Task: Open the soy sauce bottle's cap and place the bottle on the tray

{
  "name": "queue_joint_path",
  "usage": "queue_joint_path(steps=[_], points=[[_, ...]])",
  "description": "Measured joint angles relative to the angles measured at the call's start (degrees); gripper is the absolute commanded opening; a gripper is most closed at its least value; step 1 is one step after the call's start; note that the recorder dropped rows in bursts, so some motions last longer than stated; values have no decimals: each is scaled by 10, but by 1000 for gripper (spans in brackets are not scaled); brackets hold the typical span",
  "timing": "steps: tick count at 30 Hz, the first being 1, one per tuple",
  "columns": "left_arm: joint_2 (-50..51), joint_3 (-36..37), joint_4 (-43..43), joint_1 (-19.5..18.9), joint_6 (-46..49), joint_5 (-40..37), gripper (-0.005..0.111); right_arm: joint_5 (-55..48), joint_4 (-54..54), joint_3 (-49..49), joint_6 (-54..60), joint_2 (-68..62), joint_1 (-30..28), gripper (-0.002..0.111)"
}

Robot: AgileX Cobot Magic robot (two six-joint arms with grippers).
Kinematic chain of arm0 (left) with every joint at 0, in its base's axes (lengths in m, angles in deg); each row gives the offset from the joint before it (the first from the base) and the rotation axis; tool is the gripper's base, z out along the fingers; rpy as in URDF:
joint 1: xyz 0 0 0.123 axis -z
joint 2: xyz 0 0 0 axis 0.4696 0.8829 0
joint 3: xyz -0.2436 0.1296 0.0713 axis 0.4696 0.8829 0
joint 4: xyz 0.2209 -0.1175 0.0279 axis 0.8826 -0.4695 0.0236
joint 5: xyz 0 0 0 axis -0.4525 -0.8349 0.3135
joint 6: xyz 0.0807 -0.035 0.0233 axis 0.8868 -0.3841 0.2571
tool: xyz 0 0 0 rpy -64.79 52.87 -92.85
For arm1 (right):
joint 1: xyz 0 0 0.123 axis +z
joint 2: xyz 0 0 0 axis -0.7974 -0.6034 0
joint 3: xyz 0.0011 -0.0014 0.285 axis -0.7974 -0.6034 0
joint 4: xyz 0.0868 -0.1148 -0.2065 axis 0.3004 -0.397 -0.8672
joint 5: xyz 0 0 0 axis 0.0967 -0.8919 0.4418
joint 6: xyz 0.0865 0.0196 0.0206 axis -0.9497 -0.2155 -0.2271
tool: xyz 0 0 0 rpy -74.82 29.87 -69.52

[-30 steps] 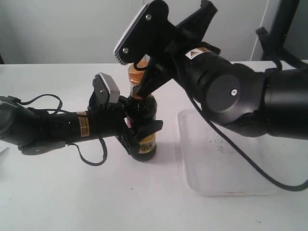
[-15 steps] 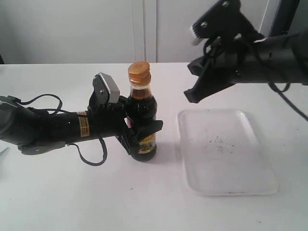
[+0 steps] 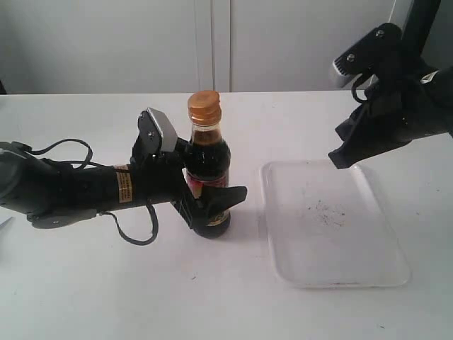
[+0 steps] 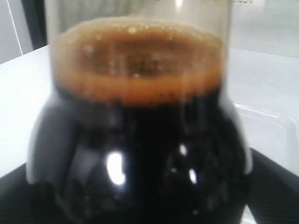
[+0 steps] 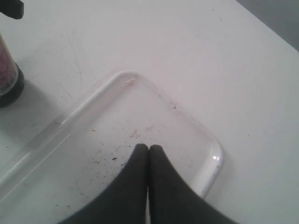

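Note:
The soy sauce bottle [image 3: 209, 170] stands upright on the white table, left of the tray [image 3: 340, 248]. Its copper-orange cap [image 3: 204, 107] sits on the neck. My left gripper [image 3: 212, 202] reaches in from the left and is open around the bottle's body, with the near finger across the label. In the left wrist view the dark bottle [image 4: 140, 140] fills the picture. My right gripper [image 3: 334, 163] is shut and empty, up over the tray's far right part. In the right wrist view its fingertips [image 5: 149, 147] touch each other above the speckled tray [image 5: 140, 107], and the bottle's base [image 5: 7, 77] shows at the edge.
The white table [image 3: 106, 283] runs under everything, with a pale wall and cabinet doors [image 3: 212, 42] behind it. A black cable [image 3: 134, 237] loops under the left arm. A dark stand [image 3: 425, 28] rises at the back right corner.
My right gripper has left the cap, swung right and now hangs over the tray's far side. The left gripper's near finger sits a little lower on the bottle. The bottle stays put.

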Motion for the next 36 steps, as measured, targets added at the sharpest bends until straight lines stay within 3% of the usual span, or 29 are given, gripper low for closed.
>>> queue_joint_path(steps=[25, 30, 32, 35, 36], points=[[-231, -18, -83, 0, -26, -9, 105, -11, 0, 11, -1, 0, 0, 0], [-280, -56, -86, 0, -5, -151, 97, -49, -21, 47, -11, 0, 0, 0], [-299, -71, -88, 0, 26, -246, 87, -56, -44, 55, -20, 0, 0, 0], [-319, -86, -89, 0, 69, -377, 64, -58, -87, 57, -28, 1, 0, 0], [-325, -89, -89, 0, 79, -411, 52, -57, -101, 57, -35, 1, 0, 0]])
